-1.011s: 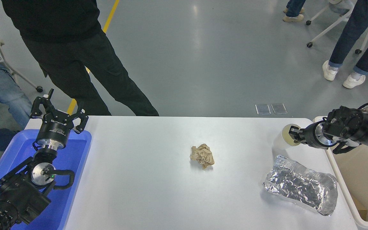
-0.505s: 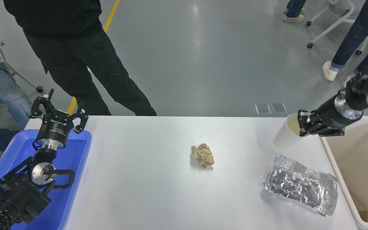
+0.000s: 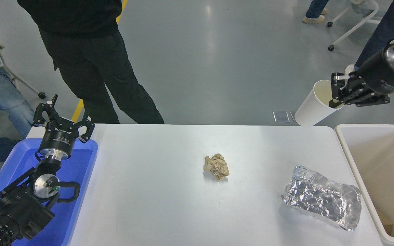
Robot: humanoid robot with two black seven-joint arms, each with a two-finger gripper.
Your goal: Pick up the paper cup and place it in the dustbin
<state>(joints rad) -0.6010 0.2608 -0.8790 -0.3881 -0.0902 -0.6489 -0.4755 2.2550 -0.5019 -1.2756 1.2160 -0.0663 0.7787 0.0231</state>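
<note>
Paper cup (image 3: 315, 106) in raised right gripper (image 3: 338, 92)

Both arms are matte black. The left arm (image 3: 15, 208) is built of chunky black blocks, with a ribbed ring nearest the camera, a bare silver disc showing a small green light, and a black cable looped beside it. Its wrist is a black drum with small white lettering above a silver collar, and the left hand (image 3: 63, 119) has jointed black fingers. The right hand (image 3: 338, 91) sits on a black cylinder with a shiny silver flange.
</note>
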